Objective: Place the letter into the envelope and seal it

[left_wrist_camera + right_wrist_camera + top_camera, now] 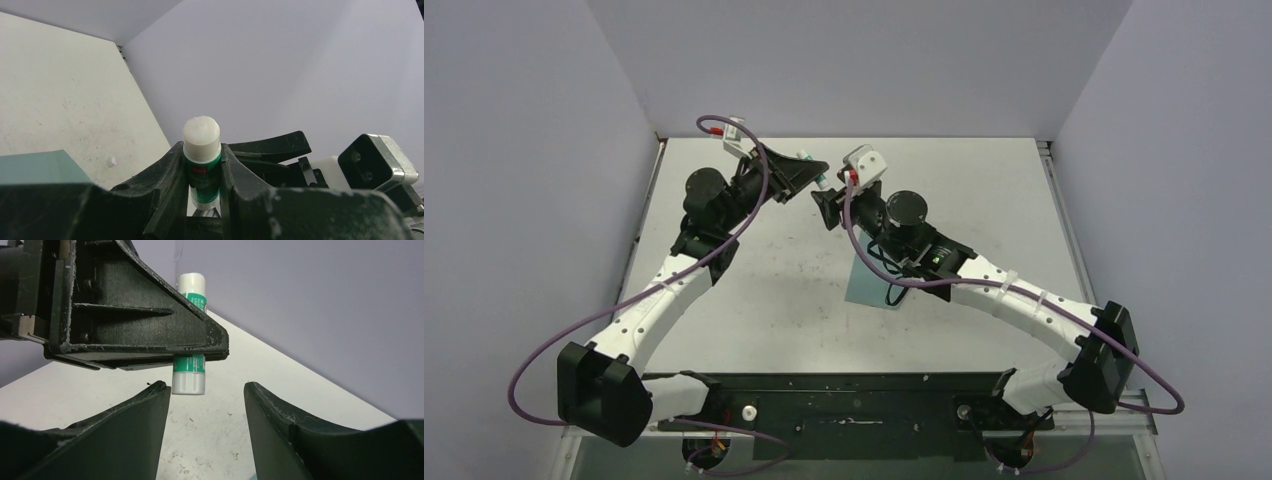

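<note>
Off-white tabletop (754, 300), scuffed and speckled with dark marks, enclosed on three sides by plain pale lavender-grey walls (844, 60). A metal edging strip (1062, 220) borders its right side. Illumination even and diffuse; shadows soft.

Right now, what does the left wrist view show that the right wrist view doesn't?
Only the left wrist view: a corner of the envelope and a small white object on the table. Only the right wrist view: the outer side of the left end effector, beyond the open right end effector. Both: the glue stick clamped in the left end effector.
</note>
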You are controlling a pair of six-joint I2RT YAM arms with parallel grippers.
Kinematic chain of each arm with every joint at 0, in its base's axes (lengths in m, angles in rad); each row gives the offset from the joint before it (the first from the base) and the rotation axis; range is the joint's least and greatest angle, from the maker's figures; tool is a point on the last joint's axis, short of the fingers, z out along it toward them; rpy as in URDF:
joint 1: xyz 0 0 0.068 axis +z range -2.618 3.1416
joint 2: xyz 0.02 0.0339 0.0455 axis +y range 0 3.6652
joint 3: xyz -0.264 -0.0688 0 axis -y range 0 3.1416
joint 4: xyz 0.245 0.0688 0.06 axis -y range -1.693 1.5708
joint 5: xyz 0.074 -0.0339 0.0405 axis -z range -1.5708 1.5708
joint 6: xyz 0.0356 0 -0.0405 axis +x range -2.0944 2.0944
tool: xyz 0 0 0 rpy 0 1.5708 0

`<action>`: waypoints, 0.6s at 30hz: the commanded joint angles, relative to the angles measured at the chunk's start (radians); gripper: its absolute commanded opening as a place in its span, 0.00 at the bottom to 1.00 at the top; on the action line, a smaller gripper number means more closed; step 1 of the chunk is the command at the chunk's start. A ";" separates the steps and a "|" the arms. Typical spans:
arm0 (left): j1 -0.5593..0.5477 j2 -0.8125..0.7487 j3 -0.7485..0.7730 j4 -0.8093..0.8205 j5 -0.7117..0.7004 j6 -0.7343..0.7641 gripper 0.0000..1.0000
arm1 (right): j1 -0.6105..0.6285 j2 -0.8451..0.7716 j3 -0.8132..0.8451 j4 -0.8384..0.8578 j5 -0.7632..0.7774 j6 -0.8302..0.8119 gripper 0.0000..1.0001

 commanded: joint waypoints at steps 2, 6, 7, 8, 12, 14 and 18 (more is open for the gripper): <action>-0.004 -0.032 -0.002 0.064 0.015 -0.001 0.00 | 0.002 0.005 0.073 0.021 0.000 0.039 0.52; -0.004 -0.035 -0.003 0.063 0.022 0.000 0.00 | -0.008 0.028 0.123 -0.055 0.000 0.090 0.29; -0.005 -0.036 -0.003 0.065 0.026 0.000 0.00 | -0.014 0.036 0.139 -0.080 -0.011 0.109 0.19; -0.005 -0.037 -0.005 0.069 0.028 0.001 0.00 | -0.024 0.042 0.154 -0.101 -0.030 0.131 0.11; -0.003 -0.049 -0.006 0.114 0.043 0.026 0.00 | -0.120 0.040 0.160 -0.111 -0.225 0.323 0.05; -0.002 -0.052 -0.008 0.163 0.056 0.051 0.00 | -0.208 0.025 0.125 -0.047 -0.398 0.540 0.05; 0.002 -0.048 -0.011 0.308 0.091 0.079 0.00 | -0.389 0.018 -0.027 0.296 -0.640 1.096 0.05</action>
